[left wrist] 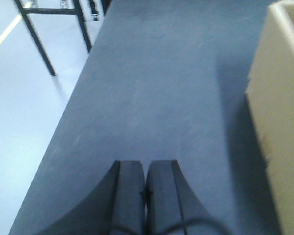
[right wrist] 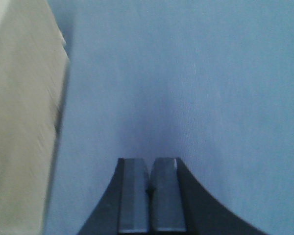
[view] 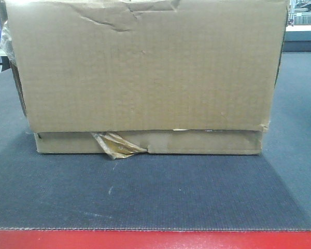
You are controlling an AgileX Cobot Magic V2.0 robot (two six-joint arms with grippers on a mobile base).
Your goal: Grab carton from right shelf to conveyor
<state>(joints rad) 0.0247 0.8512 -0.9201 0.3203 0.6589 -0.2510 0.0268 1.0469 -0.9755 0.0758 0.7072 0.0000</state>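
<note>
A large brown cardboard carton [view: 145,72] stands on the dark grey belt [view: 145,192] and fills most of the front view; torn tape hangs at its lower front edge. My left gripper [left wrist: 146,164] is shut and empty, above the belt to the left of the carton [left wrist: 279,122]. My right gripper [right wrist: 150,161] is shut and empty, above the belt to the right of the carton [right wrist: 24,122]. Neither gripper touches the carton.
A red edge strip [view: 155,239] runs along the belt's near side. In the left wrist view the belt's left edge drops to a pale floor [left wrist: 24,112], with black frame legs [left wrist: 39,39] standing there. A railing shows at the far right [view: 303,21].
</note>
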